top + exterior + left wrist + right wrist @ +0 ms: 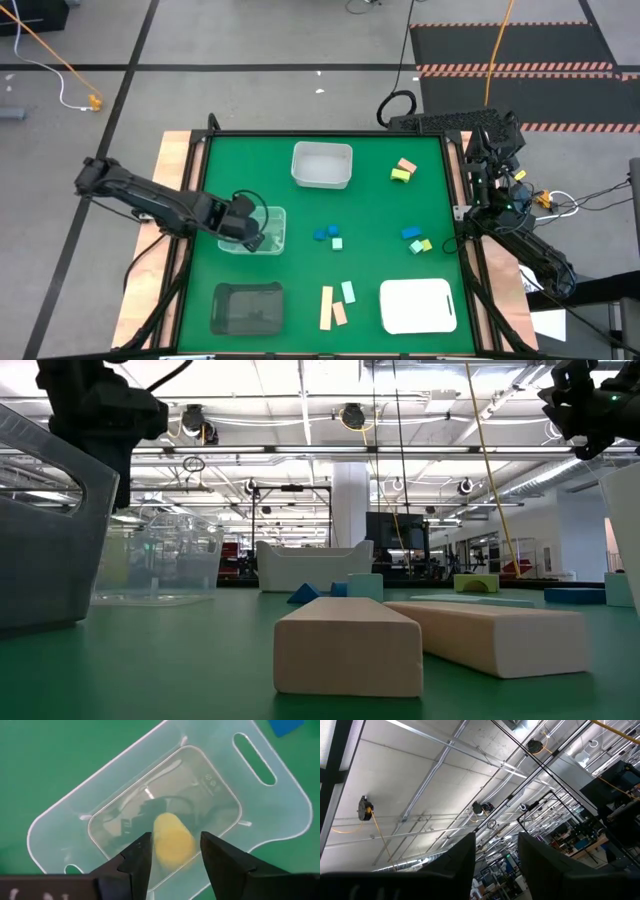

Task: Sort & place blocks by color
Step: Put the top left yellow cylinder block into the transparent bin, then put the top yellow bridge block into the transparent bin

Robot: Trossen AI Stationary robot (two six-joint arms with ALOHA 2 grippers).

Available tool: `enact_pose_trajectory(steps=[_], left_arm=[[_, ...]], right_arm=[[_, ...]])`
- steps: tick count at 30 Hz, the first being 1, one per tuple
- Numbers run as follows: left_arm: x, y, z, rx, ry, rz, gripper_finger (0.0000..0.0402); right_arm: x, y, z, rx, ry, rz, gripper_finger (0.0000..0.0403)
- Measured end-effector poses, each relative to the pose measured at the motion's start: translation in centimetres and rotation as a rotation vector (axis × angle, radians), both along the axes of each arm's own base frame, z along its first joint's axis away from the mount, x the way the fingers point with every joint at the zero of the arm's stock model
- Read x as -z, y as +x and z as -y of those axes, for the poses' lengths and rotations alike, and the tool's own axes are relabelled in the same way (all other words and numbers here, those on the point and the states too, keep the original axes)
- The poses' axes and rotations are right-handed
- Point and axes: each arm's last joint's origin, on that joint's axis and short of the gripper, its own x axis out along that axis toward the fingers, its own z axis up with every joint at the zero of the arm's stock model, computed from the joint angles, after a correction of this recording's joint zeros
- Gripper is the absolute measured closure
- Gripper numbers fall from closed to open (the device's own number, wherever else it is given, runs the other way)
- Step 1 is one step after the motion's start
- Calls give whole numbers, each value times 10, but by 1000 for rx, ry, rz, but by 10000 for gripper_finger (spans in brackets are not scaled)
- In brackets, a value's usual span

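While the left pincer gapes, a yellow block falls.

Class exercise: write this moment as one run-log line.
left gripper: open above clear plastic container | yellow block: blurred between fingers | right gripper: open, parked at table's edge

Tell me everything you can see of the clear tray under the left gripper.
The clear tray looks like thin see-through plastic, rectangular with rounded corners, a wide flat rim and a slot handle at each end. It sits flat on the green mat at the table's left side. A yellow block shows inside it, blurred, between the left gripper's parted fingers, which hang above.
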Motion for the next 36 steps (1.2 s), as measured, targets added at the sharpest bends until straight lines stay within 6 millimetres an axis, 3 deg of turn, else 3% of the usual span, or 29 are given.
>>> enact_pose_trajectory(steps=[7,12,21,30,36], left_arm=[[5,3,0,-37,0,-16,226],[-8,-2,-2,-42,-18,70,212],[-52,-7,-5,34,-14,494,180],[-95,8,-3,243,161,923,218],[-118,18,-10,290,324,1129,238]], right_arm=[[0,0,0,0,0,0,264],[0,0,0,0,0,0,264],[0,0,0,0,0,-1,264],[0,0,0,0,0,0,264],[0,0,0,0,-1,1,264]])
